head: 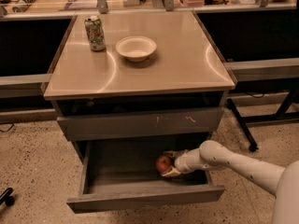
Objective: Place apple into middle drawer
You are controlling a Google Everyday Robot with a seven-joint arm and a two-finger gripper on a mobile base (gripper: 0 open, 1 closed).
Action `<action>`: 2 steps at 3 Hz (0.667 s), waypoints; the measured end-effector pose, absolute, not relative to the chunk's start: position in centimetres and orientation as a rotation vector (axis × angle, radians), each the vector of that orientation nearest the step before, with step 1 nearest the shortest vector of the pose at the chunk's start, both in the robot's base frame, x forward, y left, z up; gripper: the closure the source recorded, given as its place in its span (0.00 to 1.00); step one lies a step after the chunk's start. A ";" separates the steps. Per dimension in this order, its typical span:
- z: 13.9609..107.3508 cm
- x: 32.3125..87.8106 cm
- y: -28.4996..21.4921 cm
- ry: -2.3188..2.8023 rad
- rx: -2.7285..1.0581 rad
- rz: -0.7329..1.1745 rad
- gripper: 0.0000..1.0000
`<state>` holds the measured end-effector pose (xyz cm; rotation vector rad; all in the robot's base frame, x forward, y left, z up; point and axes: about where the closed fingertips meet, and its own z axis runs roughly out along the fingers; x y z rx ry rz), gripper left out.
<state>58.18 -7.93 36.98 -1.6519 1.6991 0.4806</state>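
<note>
The red apple is inside the open middle drawer, low over its grey floor at the right. My gripper reaches into the drawer from the right, on a white arm. Its fingers sit above and below the apple and are opening. The drawer is pulled out well past the cabinet front, and its plain front panel faces the camera.
Above the open drawer is a shut grey drawer front with pale scratches. On the tan cabinet top stand a drink can and a white bowl. Dark table legs stand on the floor to the right.
</note>
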 end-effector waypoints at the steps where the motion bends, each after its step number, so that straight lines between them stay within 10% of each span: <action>1: 37.0 58.2 -7.9 1.699 -1.652 0.481 0.00; 2: 37.0 58.2 -7.9 1.699 -1.652 0.481 0.00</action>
